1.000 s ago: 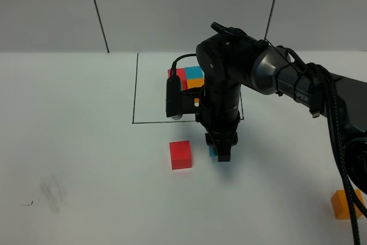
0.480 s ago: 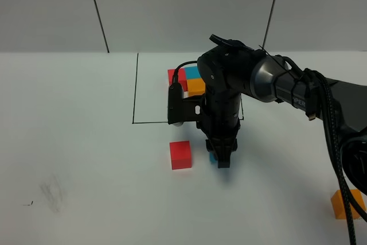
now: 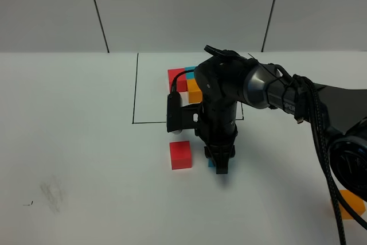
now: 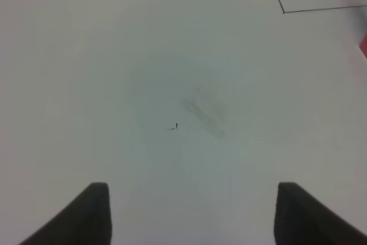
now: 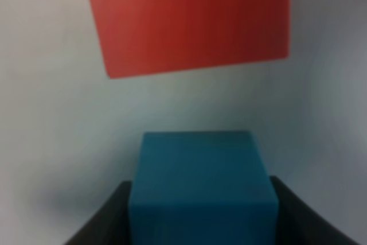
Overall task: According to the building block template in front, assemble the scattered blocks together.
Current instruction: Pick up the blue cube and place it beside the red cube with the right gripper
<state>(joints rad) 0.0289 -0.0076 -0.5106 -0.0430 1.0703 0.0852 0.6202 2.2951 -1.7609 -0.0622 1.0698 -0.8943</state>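
right wrist view: blue cube point(image 5: 202, 185) clamped in right claw point(image 5: 199, 222).

Red cube point(image 3: 180, 155) finished matt and smooth, blue cube point(image 5: 203, 187) given the same plain matt faces, table point(image 3: 86, 142) surfaced in smooth matt white, dulled by a grey smudge point(image 4: 203, 110), arm point(image 3: 261, 84) cased in faintly glossy black.

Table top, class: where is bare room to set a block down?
Bare: the wide left stretch of table between the black outline and the faint smudge, and the strip in front of the red cube. Crowded: around the right gripper holding the blue cube beside it.
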